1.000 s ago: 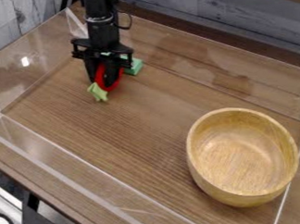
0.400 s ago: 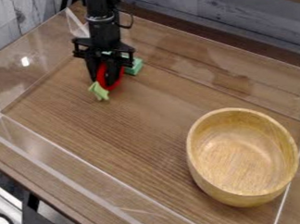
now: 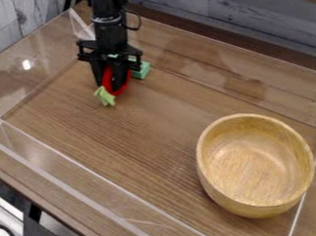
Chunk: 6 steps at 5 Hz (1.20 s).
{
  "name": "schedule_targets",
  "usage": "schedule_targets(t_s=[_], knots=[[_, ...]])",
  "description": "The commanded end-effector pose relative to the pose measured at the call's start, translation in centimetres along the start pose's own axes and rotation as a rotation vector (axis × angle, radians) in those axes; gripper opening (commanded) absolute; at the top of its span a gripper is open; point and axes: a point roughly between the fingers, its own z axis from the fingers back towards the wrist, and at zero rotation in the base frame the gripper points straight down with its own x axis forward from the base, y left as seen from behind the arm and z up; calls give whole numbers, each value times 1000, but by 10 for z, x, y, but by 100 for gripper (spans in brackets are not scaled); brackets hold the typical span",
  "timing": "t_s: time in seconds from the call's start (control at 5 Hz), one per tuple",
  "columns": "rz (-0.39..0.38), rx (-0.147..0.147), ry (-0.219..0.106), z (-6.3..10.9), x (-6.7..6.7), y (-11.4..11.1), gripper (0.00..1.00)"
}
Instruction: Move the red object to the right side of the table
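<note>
Currently, one overhead-angled camera view of a tabletop scene.

My gripper [image 3: 111, 81]: black, pointing straight down at the upper left of the view, its tips at the table surface.

My jaws: drawn together and clamped on the red object, one dark finger [image 3: 99, 71] on each side of it.

Red object [image 3: 113, 80]: small and smooth, seen as a red strip between my fingers, with its light green leafy stub [image 3: 106, 96] poking out below toward the camera. It sits on the left part of the table, near the back left corner.

Contact with the table: the green stub looks to be at the wood, but I cannot tell whether the red body rests on it or is slightly lifted.

Green block [image 3: 140, 68]: flat and rectangular, lying just beside my gripper on its right, partly hidden behind my finger.

Table [image 3: 110, 161]: brown wood grain, edged by low clear acrylic walls [image 3: 22, 66] that catch pale reflections.

Wooden bowl [image 3: 256, 162]: large, round, light coloured, standing upright at the lower right of the table, well apart from my gripper and the red object.
</note>
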Motion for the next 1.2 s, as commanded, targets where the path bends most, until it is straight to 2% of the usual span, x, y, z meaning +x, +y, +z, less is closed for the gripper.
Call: schedule_targets(t_s=[0.0, 0.8, 1.0], knots=[[-11, 13, -43, 12, 8, -2, 0], [-12, 2, -39, 17, 10, -11, 0], [-15, -11, -52, 28, 12, -18, 0]])
